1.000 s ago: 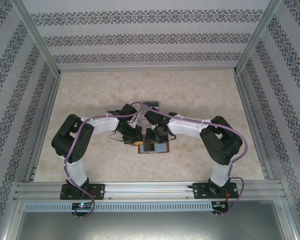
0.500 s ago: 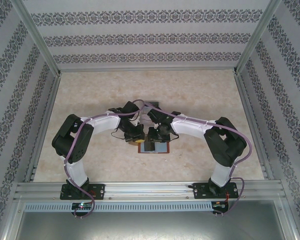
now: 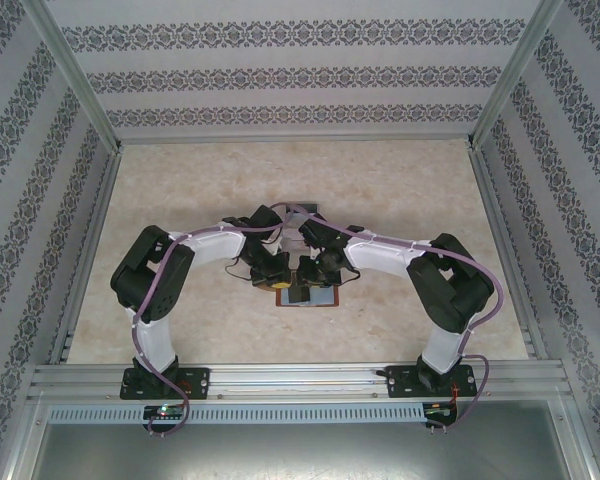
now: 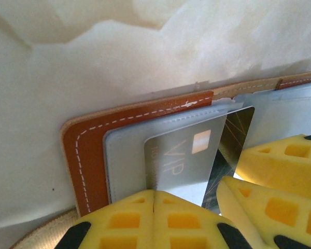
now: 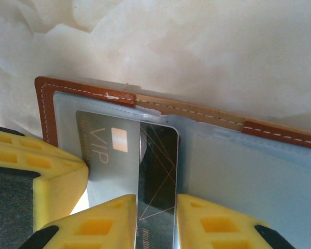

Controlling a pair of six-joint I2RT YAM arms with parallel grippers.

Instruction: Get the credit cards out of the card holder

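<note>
Directly under both grippers lies the card holder point(image 4: 83, 155), spread open: reddish-brown leather with white stitching, pale grey-blue pockets inside. Just ahead of the left gripper point(image 4: 154, 206), whose fingers are pressed together on nothing, lies a silver card point(image 4: 181, 161) marked VIP, with a gold chip. The card's dark part point(image 5: 158, 171), with thin gold lines, runs between the slightly parted fingers of the right gripper point(image 5: 156, 223); whether they pinch it I cannot tell.
</note>
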